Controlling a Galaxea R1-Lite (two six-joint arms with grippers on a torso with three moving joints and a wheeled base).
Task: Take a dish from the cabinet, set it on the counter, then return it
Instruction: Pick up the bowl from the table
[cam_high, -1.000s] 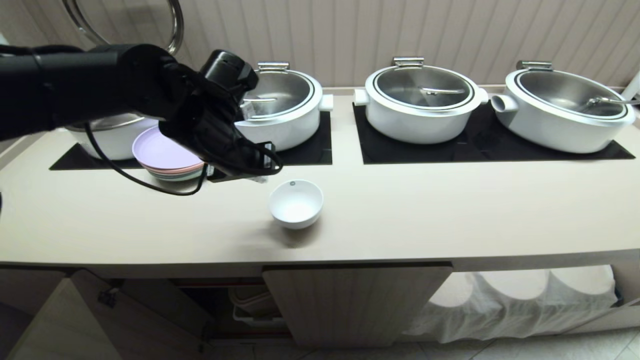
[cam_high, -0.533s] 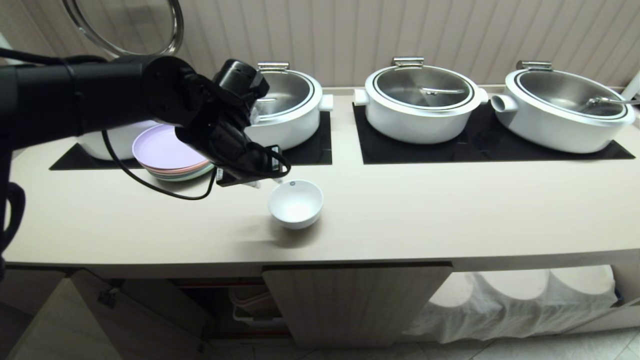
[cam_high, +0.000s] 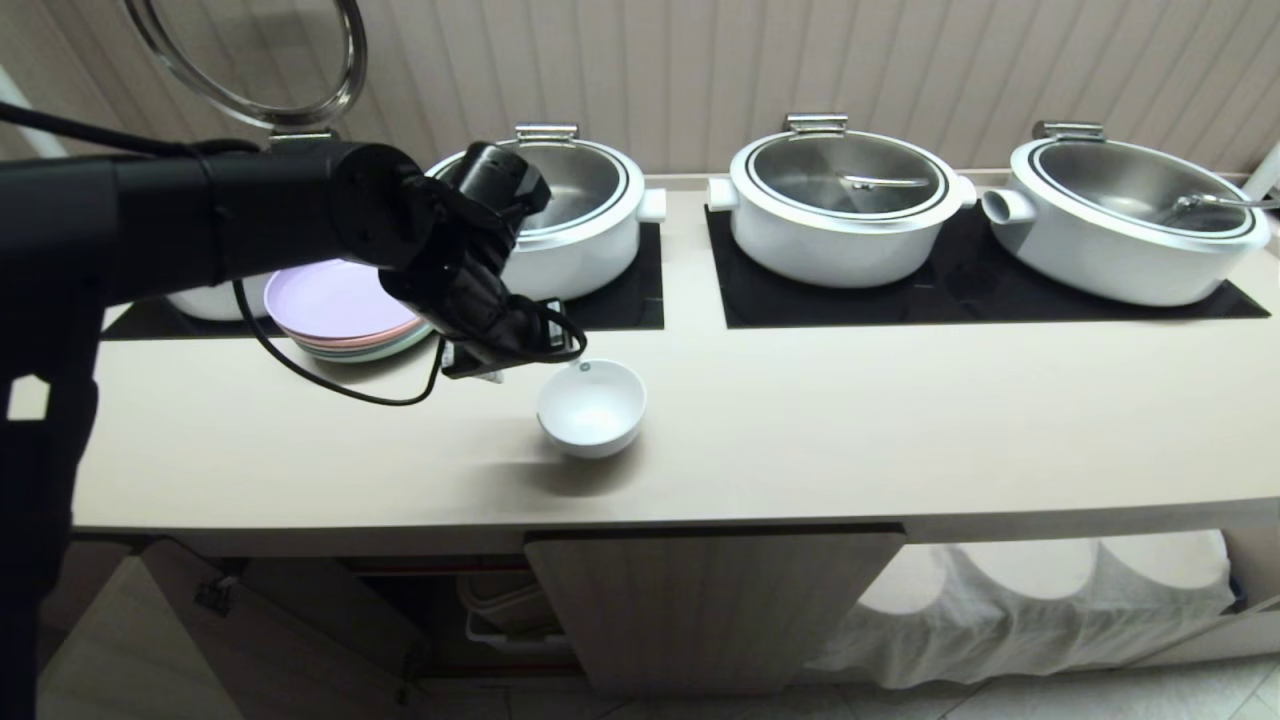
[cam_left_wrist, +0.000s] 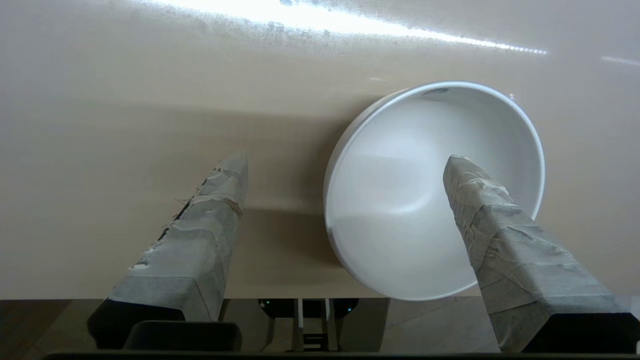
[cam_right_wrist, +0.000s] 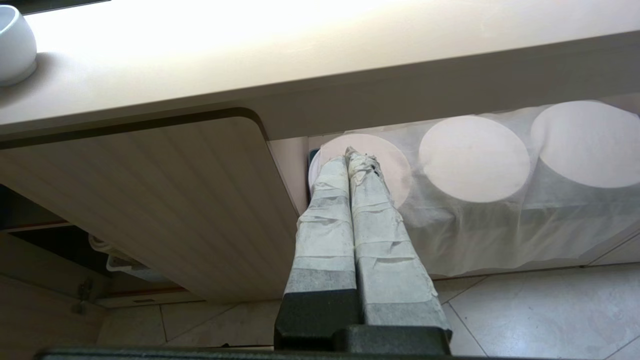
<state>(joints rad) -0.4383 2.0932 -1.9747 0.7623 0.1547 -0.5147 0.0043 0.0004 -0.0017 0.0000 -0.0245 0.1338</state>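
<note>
The dish (cam_high: 592, 405), a small white bowl, stands upright on the beige counter (cam_high: 850, 420) near its front edge. My left gripper (cam_high: 520, 365) hovers at the bowl's back left rim, pointing down. In the left wrist view the left gripper (cam_left_wrist: 344, 160) is open: one taped finger (cam_left_wrist: 480, 210) hangs over the inside of the dish (cam_left_wrist: 400, 200), the other (cam_left_wrist: 215, 210) over bare counter beside it, neither touching. The cabinet (cam_high: 700, 600) below has one door closed and its left door (cam_high: 130, 640) swung open. My right gripper (cam_right_wrist: 352, 152) is shut and empty, parked low before the cabinet.
A stack of pastel plates (cam_high: 340, 310) sits left of the bowl behind my left arm. Three lidded white pots (cam_high: 845, 200) stand on black glass panels (cam_high: 960, 290) along the back. A thin, see-through white sheet lies over round, plate-like things under the counter at right.
My left arm has shifted slightly right and down, keeping the gripper by the bowl's rim. The bowl has stayed put.
</note>
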